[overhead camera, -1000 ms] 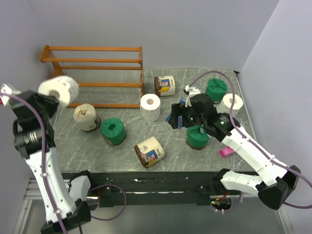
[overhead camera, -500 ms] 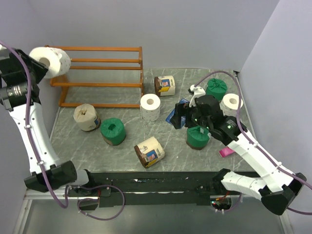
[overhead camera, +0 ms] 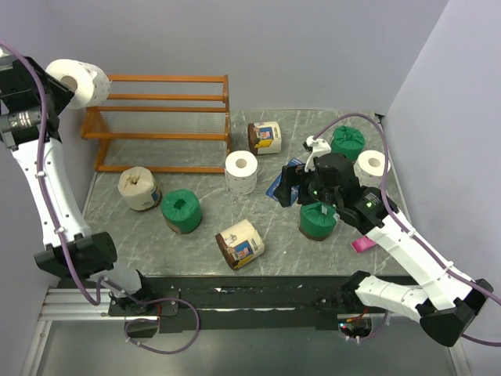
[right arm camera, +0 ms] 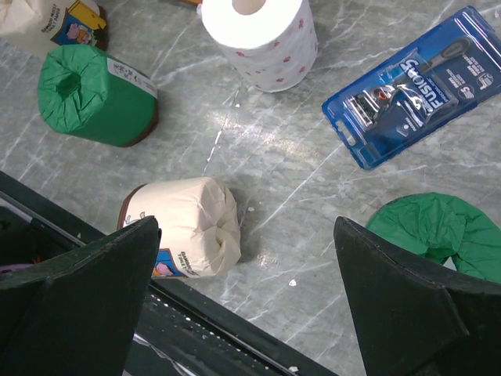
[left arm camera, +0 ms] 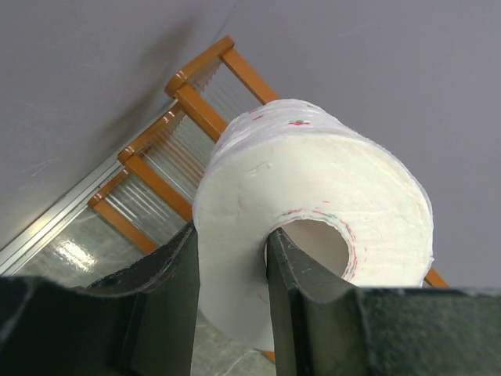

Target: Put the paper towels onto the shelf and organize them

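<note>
My left gripper (overhead camera: 64, 88) is shut on a bare white roll (overhead camera: 78, 81), held high in the air by the shelf's (overhead camera: 160, 99) left end. In the left wrist view, one finger is inside the roll's (left arm camera: 313, 196) core and one outside, with the orange shelf (left arm camera: 196, 110) behind. My right gripper (overhead camera: 293, 188) is open and empty above the table. In the right wrist view it (right arm camera: 246, 224) hovers beside a cream-and-brown roll (right arm camera: 184, 227). Two white rolls (overhead camera: 241, 171) (overhead camera: 372, 164), three green rolls (overhead camera: 182, 211) (overhead camera: 317, 221) (overhead camera: 347, 143) and three cream rolls (overhead camera: 139, 188) (overhead camera: 240, 243) (overhead camera: 264, 137) lie on the table.
A flat dark-blue packet (overhead camera: 280, 178) lies under my right gripper; it also shows in the right wrist view (right arm camera: 419, 82). A small pink item (overhead camera: 362, 244) lies near the right front. The table's dark front edge (right arm camera: 219, 329) is close to the cream roll. Walls close in on the left, back and right.
My left arm has lifted the white roll up and to the left, from low beside the shelf to level with its top left end. My right gripper rose slightly.
</note>
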Robot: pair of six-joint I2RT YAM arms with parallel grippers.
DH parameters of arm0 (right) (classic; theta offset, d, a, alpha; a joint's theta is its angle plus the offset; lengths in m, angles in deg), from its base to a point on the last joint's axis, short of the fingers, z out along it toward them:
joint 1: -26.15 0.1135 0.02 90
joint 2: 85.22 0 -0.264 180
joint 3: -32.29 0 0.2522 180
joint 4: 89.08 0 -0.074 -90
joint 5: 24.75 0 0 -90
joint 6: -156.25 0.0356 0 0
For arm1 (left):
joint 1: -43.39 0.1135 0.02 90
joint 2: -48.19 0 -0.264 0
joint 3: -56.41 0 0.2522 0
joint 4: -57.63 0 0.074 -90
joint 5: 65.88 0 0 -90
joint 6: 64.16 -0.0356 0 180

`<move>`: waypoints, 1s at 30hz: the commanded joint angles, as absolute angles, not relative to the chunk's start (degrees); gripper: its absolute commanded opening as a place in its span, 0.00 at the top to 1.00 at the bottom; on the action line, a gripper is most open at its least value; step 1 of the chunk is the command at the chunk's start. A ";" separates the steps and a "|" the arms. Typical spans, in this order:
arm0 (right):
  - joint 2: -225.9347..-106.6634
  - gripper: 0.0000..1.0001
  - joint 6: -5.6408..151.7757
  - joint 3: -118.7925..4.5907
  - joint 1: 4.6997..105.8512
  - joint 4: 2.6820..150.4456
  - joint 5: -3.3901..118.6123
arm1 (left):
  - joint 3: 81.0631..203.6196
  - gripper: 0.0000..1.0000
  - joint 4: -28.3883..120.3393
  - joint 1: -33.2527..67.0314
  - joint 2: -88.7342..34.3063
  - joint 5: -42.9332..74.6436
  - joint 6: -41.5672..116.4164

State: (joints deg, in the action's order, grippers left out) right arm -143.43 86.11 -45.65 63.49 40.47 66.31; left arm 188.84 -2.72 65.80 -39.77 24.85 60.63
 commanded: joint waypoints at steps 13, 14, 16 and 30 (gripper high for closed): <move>-142.61 0.00 84.62 -48.79 63.24 40.95 67.80 | 197.79 0.87 3.62 62.73 -49.71 28.33 58.45; -142.26 0.00 84.53 -48.36 63.33 41.21 68.06 | 197.96 0.87 3.79 62.55 -49.98 28.77 58.37; -142.34 0.00 84.27 -48.26 63.33 41.21 68.07 | 198.49 0.86 3.88 62.55 -51.20 28.95 58.02; -144.28 0.01 83.39 -51.86 63.33 40.25 68.15 | 200.34 0.73 6.78 62.46 -53.50 29.04 55.99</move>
State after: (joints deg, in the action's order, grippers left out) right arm -143.89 84.51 -47.62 63.49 39.64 67.45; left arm 196.95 1.11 62.68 -53.76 28.56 56.67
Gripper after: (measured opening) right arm 0.994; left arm 0.392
